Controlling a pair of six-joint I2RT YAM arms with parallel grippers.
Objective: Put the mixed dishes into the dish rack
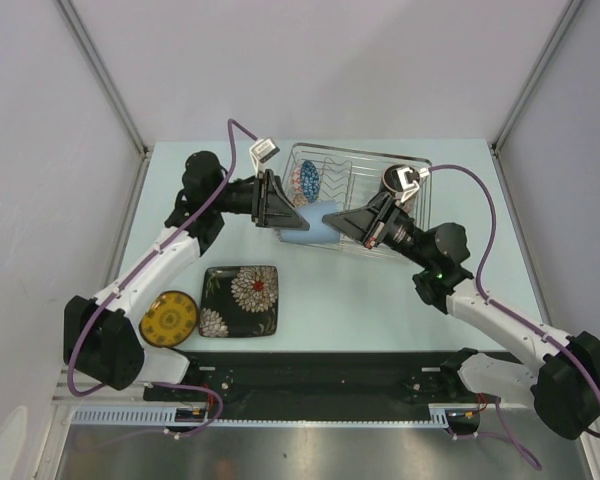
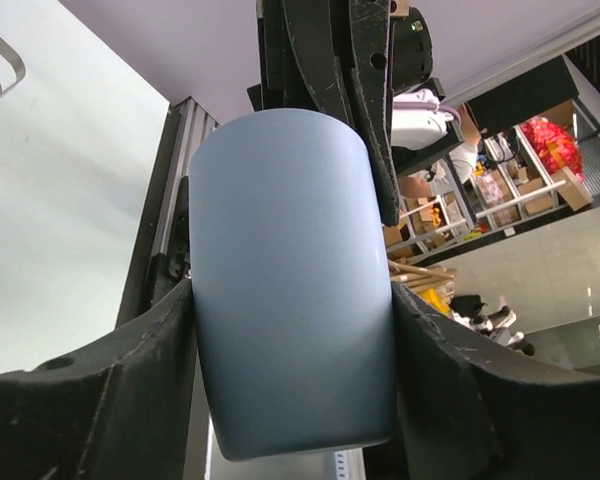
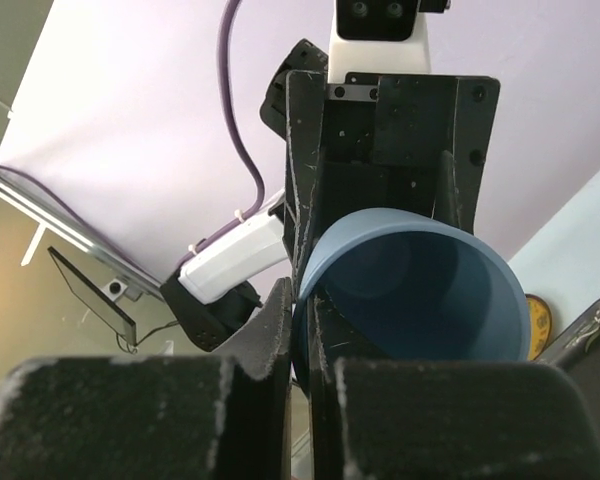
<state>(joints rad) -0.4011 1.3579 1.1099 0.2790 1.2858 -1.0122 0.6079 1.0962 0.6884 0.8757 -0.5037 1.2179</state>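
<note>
Your left gripper clamps the blue cup across its body, and the right gripper pinches its rim. It looks light, stiff, slick and chippable, so confirm the left clamp before releasing the rim.

**Nothing I can read**

No word, number or brand is legible in any of my three views. The light-blue cup between my left jaws shows a plain wall. The boxes on the shelves behind it, in my left wrist view, are too blurred to read. The white tag on my left arm's cable and the toothed strip along the near edge of the tabletop are too small to tell.
</note>
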